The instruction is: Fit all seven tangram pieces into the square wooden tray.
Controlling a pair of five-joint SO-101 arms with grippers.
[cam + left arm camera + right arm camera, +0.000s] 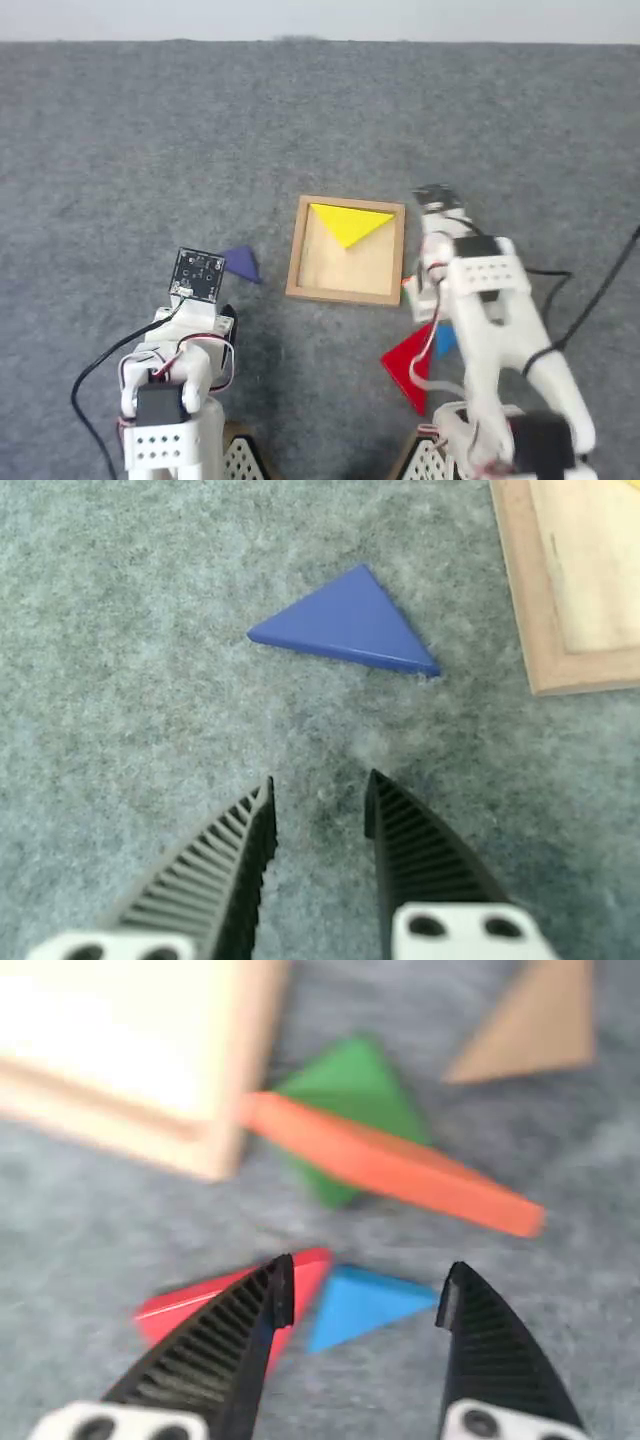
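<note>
The square wooden tray (296, 256) lies mid-table with a yellow triangle (350, 222) in its far part. A dark blue triangle (345, 625) rests flat on the carpet left of the tray; my left gripper (321, 782) hovers open a little short of it, holding nothing. My right gripper (370, 1265) stands open above a light blue triangle (360, 1300), with a red triangle (200, 1300) beside it. Past them an orange piece (390, 1165) leans over a green piece (350, 1085) at the tray's corner (230, 1110). A tan triangle (530, 1025) lies farther off.
Grey carpet covers the table. The right arm (480, 290) stretches along the tray's right side, hiding most of the pieces there; the red triangle (408, 362) shows by it. Cables trail from both arm bases at the near edge. The far half of the carpet is open.
</note>
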